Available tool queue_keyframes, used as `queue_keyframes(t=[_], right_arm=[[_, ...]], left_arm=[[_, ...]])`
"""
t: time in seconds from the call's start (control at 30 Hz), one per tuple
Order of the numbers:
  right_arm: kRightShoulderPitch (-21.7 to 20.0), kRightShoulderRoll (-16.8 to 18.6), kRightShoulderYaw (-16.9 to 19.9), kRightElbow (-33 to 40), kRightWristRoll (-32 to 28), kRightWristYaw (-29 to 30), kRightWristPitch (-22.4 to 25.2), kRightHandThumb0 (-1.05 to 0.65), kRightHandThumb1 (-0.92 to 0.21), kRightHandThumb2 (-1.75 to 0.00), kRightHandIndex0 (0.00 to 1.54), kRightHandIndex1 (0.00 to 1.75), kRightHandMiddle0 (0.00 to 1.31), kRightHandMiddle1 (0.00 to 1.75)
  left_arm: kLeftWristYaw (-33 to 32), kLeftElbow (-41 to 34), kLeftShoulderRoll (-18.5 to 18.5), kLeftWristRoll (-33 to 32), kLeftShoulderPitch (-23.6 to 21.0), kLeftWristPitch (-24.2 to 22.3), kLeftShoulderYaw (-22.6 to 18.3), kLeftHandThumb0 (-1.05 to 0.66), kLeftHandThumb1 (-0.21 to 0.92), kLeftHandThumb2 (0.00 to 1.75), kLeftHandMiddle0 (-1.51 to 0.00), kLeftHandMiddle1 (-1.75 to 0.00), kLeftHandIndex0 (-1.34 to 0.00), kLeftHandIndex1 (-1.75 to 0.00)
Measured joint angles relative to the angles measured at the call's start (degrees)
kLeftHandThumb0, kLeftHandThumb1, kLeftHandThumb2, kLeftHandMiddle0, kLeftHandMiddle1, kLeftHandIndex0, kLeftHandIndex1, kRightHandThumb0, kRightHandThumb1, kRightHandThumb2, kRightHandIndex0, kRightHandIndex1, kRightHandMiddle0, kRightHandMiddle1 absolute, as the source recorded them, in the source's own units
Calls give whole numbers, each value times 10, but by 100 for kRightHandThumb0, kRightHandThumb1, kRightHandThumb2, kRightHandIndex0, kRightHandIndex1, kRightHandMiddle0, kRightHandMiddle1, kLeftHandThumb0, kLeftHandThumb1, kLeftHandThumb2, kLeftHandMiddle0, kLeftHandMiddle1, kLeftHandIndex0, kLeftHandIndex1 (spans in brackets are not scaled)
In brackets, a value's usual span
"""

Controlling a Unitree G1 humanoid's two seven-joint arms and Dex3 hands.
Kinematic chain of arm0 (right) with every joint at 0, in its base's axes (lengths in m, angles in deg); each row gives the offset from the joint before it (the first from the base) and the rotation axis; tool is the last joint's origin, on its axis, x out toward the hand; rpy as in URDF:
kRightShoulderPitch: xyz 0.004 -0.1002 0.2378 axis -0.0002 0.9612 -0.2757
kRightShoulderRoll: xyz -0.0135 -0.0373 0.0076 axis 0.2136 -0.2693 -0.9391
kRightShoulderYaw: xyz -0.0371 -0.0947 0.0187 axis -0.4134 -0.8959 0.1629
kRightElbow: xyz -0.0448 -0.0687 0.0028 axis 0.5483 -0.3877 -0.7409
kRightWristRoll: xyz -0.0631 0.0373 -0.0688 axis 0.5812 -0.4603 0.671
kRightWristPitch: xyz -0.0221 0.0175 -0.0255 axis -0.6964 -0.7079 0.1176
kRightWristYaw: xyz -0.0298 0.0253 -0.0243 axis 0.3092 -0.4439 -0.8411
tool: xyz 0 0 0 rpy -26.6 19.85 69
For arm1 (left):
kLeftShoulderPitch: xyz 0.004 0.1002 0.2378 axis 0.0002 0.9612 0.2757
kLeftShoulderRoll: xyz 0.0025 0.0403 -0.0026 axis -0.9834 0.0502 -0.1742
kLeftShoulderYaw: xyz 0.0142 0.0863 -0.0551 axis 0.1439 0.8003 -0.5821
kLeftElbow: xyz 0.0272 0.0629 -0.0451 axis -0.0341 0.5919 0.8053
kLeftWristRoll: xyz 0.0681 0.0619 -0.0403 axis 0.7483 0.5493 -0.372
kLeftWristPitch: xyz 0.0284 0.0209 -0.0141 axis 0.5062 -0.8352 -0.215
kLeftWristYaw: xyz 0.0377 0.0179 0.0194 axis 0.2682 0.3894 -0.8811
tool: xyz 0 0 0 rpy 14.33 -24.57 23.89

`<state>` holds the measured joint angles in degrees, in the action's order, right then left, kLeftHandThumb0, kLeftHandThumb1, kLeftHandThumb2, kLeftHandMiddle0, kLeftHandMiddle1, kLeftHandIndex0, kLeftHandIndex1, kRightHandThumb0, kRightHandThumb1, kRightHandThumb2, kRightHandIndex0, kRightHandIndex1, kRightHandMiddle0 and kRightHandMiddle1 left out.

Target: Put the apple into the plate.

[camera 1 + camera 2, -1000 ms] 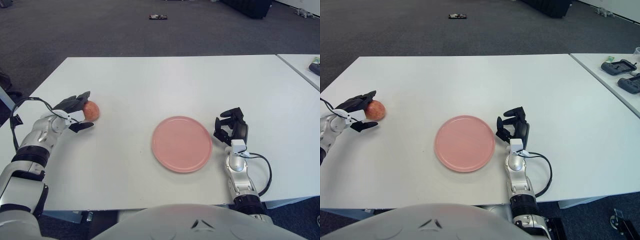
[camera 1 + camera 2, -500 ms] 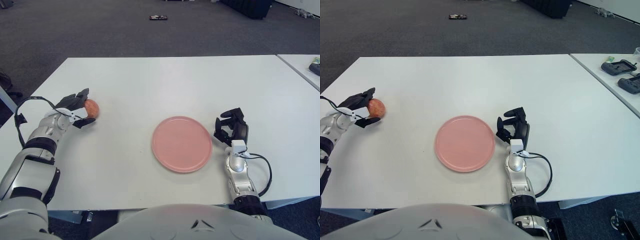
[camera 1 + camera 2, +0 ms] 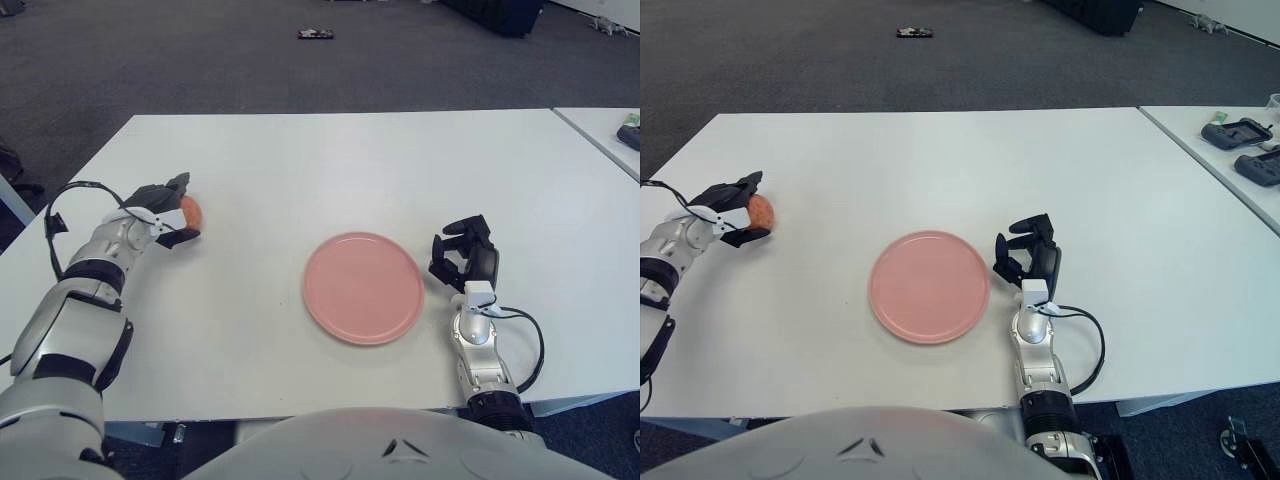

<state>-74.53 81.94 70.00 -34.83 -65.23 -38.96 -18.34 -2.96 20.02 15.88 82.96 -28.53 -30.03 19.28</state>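
apple (image 3: 190, 211) at open left hand (image 3: 165, 212) (well left of plate (image 3: 364, 288))

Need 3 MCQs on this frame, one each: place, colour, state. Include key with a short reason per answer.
1. Where does the apple show relative to the plate?
A. on the plate
B. off it, toward the robot's left
C. off it, toward the robot's right

2. What colour is the plate?
A. pink
B. blue
C. green

3. What is the left hand doing?
A. lying flat on the plate
B. open around the apple
C. holding a cup

Key:
1 B: the apple is near the table's left edge, well apart from the plate.
2 A: the disc is plainly pink.
3 B: its dark fingers are spread around the apple, while the right hand shows idle beside the plate's right side.
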Motion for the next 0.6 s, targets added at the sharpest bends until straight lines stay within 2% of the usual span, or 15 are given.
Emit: queue_keyframes(t=[0.17, 0.43, 0.53, 0.6], right_arm=[[0, 0, 1, 0, 0, 0, 1, -39, -61, -96, 62, 140, 39, 175], [1, 0, 1, 1, 1, 0, 3, -40, -60, -97, 64, 140, 39, 175], [1, -1, 1, 1, 1, 0, 3, -40, -60, -97, 65, 140, 39, 175], [1, -1, 1, 1, 1, 0, 2, -40, -60, -97, 66, 139, 39, 175]], left_arm=[[-3, 7, 4, 10, -12, 0, 18, -90, 57, 78, 0, -53, 0, -37], [-2, 17, 6, 24, -27, 2, 42, -92, 63, 74, 0, -46, 0, -47], [2, 20, 7, 27, -34, 4, 51, -93, 64, 73, 0, -48, 0, -53], [5, 22, 8, 28, -37, 5, 55, -93, 65, 71, 0, -57, 0, -62]])
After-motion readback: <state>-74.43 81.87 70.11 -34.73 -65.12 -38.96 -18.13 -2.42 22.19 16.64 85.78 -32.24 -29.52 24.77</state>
